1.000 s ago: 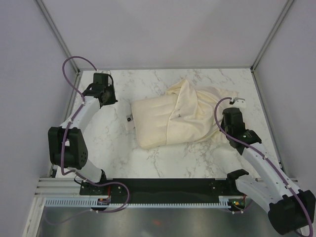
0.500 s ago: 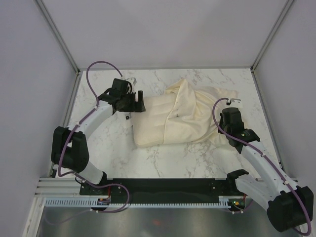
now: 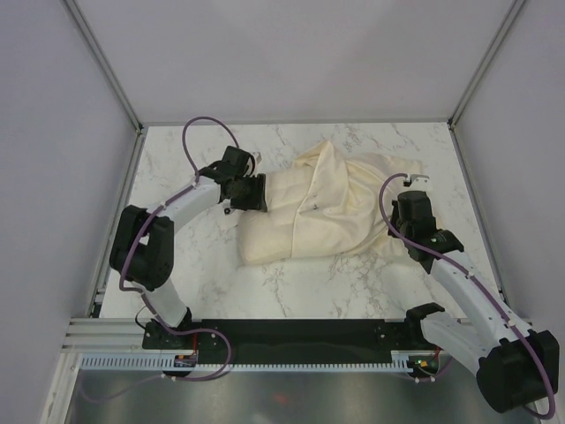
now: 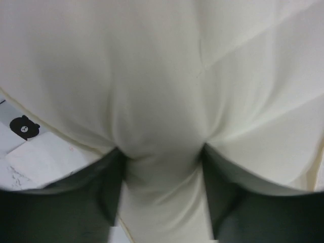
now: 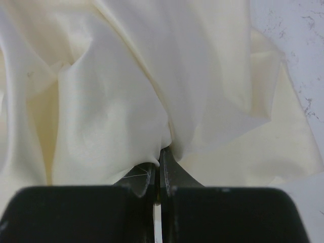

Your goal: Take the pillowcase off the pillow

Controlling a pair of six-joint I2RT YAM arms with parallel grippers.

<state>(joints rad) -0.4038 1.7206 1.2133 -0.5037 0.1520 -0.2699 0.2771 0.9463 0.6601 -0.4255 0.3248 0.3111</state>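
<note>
1. A thick, padded, rectangular cream pillow (image 3: 265, 228) lies across the middle of the white marbled desk (image 3: 194, 265); its right part sits inside a thin, limp, pale cream pillowcase (image 3: 349, 208) that bears a small dark mark (image 3: 316, 208)
2. The left pincer (image 3: 254, 193) stands at the far corner of the pillow's bare left end with its jaws spread wide; in the left wrist view the padding bulges between its dark fingers (image 4: 109, 195)
3. The right pincer (image 5: 159, 164) is clamped tight on a fold of the pillowcase at the sack's right end, the shiny cloth fanning away from its tips in soft creases
4. A small white tag (image 4: 23, 126) printed with a black bear-like face shows just beside the pillow's seamed edge
</note>
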